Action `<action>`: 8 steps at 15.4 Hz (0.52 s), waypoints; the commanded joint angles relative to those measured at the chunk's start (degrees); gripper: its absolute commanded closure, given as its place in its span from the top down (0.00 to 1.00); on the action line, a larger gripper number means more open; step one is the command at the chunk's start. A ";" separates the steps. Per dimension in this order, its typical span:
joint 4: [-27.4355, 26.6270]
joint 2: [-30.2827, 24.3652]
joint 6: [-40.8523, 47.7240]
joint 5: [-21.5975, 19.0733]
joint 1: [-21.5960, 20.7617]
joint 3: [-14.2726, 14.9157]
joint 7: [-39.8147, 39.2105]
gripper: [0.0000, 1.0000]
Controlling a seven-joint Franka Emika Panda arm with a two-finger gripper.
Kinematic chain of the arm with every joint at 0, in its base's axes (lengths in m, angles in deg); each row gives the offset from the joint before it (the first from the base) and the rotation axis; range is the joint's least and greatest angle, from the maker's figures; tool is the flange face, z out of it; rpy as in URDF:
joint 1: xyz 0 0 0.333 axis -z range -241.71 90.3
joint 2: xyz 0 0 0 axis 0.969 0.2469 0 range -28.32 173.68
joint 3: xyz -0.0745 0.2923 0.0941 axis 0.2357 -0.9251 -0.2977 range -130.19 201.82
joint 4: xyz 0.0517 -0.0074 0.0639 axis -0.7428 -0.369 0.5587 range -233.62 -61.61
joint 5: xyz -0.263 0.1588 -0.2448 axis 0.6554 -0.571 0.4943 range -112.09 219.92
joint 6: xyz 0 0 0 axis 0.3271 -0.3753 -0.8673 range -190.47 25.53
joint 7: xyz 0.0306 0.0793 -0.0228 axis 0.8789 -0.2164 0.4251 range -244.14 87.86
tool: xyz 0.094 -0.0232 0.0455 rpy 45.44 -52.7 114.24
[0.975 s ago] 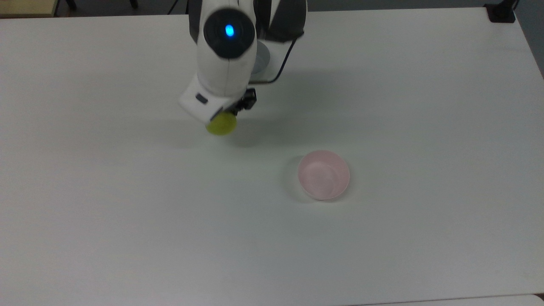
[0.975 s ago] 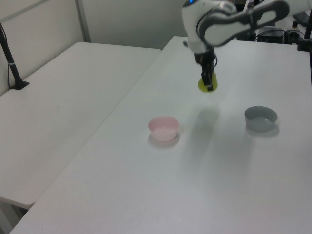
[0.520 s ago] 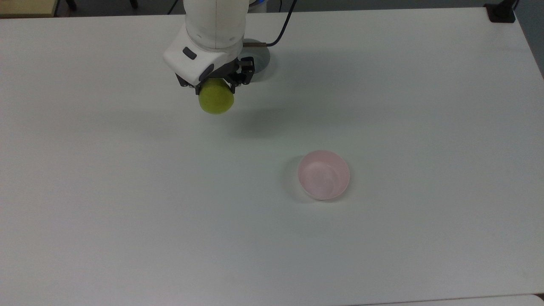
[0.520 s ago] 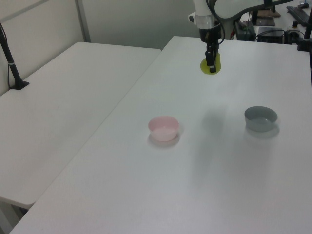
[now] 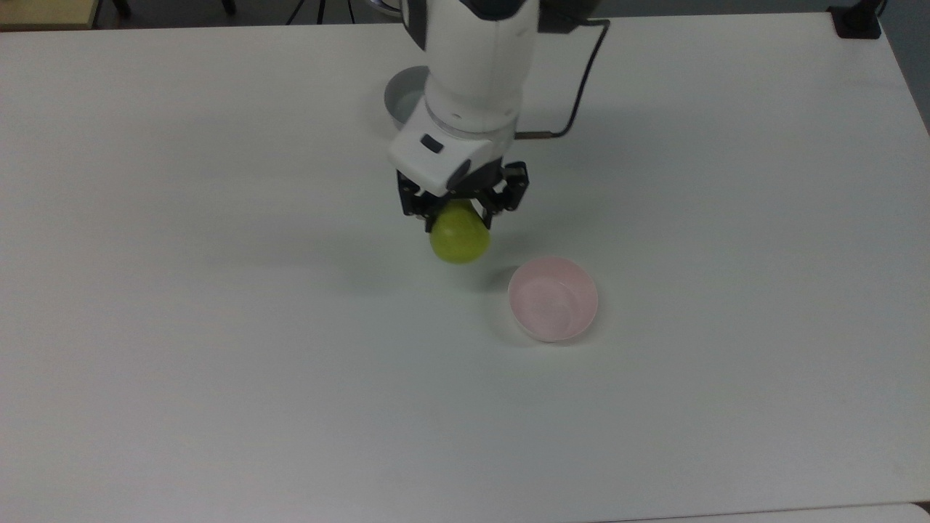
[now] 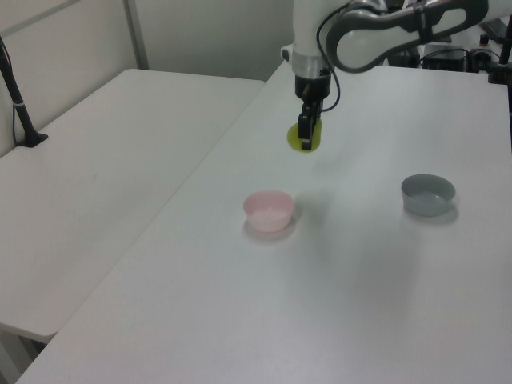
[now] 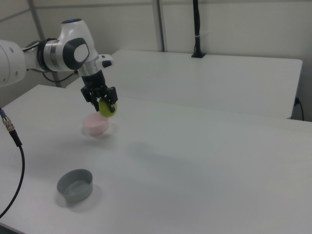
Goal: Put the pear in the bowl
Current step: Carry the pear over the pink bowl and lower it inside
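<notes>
My gripper [image 5: 459, 216] [image 6: 305, 138] [image 7: 104, 104] is shut on the yellow-green pear [image 5: 459, 236] [image 6: 303, 136] [image 7: 108, 108], which hangs in the air above the white table. The pale pink bowl [image 5: 554, 298] [image 6: 269, 210] [image 7: 95, 124] stands empty on the table, below and to the right of the pear in the top view. In the left view the pear hangs above and to the right of the bowl. In the right view the pear overlaps the bowl's upper right rim.
A grey bowl [image 5: 404, 94] [image 6: 428, 194] [image 7: 75, 185] stands empty, partly behind the arm in the top view. A cable [image 5: 581, 87] runs from the wrist. A second white table [image 6: 104, 160] adjoins the work table in the left view.
The arm has carried the pear to the right and down in the top view, from far up-left of the pink bowl to just beside it. The grip has held.
</notes>
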 commanded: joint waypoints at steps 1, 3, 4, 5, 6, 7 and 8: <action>5.19 3.83 -3.42 -0.72 -2.68 0.43 5.58 0.58; 5.20 4.10 -6.06 -0.72 -4.09 0.43 7.43 0.58; 5.29 4.45 -6.60 -0.64 -4.79 0.43 7.96 0.58; 5.38 4.63 -7.21 -0.64 -5.41 0.43 8.66 0.58; 5.38 4.71 -7.83 -0.64 -5.85 0.43 9.37 0.58; 5.38 5.32 -8.79 -0.64 -6.90 0.43 10.77 0.58; 5.38 5.59 -8.89 -0.55 -7.43 0.43 11.65 0.58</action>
